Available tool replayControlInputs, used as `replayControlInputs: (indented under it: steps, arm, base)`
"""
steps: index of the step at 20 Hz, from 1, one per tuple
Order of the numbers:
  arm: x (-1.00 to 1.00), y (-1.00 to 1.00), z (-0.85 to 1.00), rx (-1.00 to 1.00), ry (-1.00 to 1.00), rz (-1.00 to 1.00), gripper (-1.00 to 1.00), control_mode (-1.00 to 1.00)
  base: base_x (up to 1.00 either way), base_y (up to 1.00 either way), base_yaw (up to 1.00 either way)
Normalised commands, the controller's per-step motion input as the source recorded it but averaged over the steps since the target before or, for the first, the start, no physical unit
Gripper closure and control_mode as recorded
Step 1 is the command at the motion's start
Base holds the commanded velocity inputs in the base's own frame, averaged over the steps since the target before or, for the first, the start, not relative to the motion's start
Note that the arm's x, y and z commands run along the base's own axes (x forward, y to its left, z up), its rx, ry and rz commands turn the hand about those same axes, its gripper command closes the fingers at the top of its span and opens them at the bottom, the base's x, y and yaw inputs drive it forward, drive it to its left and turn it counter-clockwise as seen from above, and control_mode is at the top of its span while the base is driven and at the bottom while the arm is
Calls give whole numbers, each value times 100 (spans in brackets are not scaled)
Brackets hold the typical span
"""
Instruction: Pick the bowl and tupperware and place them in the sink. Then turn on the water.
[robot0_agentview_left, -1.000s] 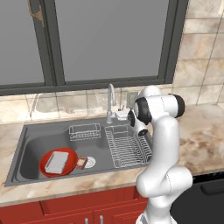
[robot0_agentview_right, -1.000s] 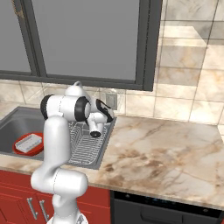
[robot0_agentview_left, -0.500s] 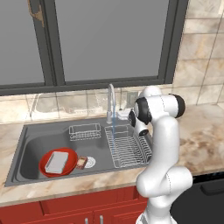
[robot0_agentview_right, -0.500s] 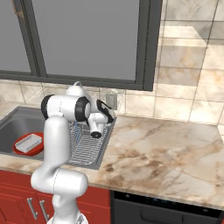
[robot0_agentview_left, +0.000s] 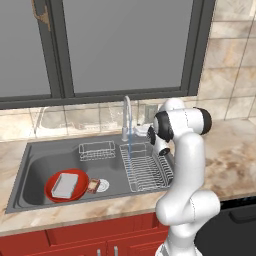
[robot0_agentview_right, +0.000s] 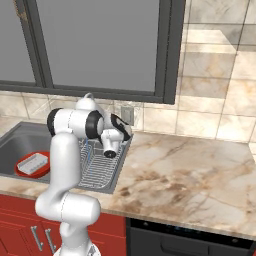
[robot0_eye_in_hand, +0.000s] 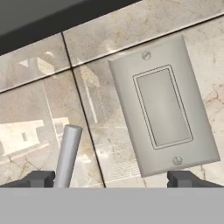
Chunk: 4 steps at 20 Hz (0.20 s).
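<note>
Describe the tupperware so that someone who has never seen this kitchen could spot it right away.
Start at the grey metal sink under the window and look to its near left corner, where a glossy red bowl sits on the basin floor. The tupperware lies inside that bowl. It is the small, flat, light grey rectangle with rounded corners, unlike the round white drain and the small brown block beside the bowl.

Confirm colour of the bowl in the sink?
Glossy red. The bowl shows best in the left base view, with the light grey tupperware sitting in it.
</note>
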Motion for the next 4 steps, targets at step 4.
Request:
replayControlInputs:
  steps: [4]
  arm:
    - [0, -69, -16, 8, 0, -9, -100, -100]
  base:
    - [0, 0, 0]
